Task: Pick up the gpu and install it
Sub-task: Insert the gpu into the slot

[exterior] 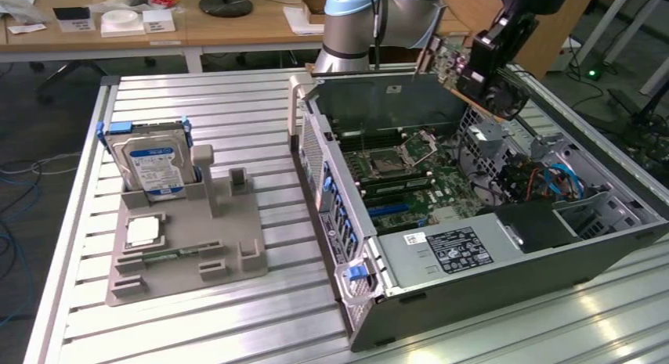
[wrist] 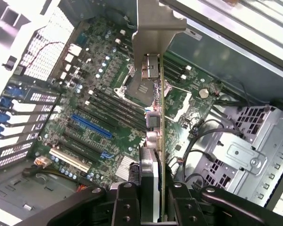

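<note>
Nearest, the slatted table (exterior: 209, 325) carries two things. On the exterior view's left is a grey tray (exterior: 168, 282). On its right is an open case (exterior: 471, 301), lying on its side.

On the tray, a memory stick (exterior: 172, 254) lies flat near the front and a silver chip (exterior: 143, 232) sits just behind it. A hard drive (exterior: 157, 164) stands upright at the far end.

In the case, a labelled power supply (exterior: 460, 250) fills the near end. Behind it lies the motherboard (exterior: 418, 168), with a blue slot (exterior: 389, 210) towards the near side and the socket (exterior: 418, 149) farther back. The slots look bare.

Above the case's far right corner, the gripper (exterior: 486, 63) holds the gpu (exterior: 452, 66) in the air, tilted and clear of the board. In the wrist view the gripper (wrist: 153, 190) has a finger on each flat face of the gpu (wrist: 159, 117). The card is seen edge-on there, and it runs away from the fingers to its silver bracket (wrist: 155, 23) at the free end. It hangs over the middle of the motherboard (wrist: 104, 94), to one side of the blue slot (wrist: 92, 126).

Behind the case rises the arm (exterior: 350, 23). Beyond that stands a wooden desk (exterior: 125, 35) with small items on it.
</note>
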You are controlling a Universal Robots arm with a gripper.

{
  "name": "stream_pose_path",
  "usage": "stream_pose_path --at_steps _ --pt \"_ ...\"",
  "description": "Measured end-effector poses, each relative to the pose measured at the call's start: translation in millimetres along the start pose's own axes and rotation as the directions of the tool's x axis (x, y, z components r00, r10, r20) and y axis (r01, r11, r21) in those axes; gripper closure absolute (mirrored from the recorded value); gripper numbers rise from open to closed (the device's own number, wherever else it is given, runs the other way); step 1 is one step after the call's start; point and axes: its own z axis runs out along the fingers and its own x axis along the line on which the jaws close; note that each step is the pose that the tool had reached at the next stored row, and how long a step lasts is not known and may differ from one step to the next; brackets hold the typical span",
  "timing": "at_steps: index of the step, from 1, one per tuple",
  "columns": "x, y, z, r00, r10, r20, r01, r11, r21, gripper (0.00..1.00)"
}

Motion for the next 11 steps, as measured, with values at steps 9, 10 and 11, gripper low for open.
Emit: stream_pose_path --at_steps 9,10,11 --pt "0.0 0.0 0.0 0.9961 -0.088 -0.0051 0.088 0.9961 -0.0006 0.72" --pt "0.0 0.0 0.0 0.9952 -0.098 -0.0057 0.098 0.9952 -0.0007 0.72" --pt "0.0 0.0 0.0 0.9943 -0.107 -0.0061 0.107 0.9943 -0.0008 0.72"
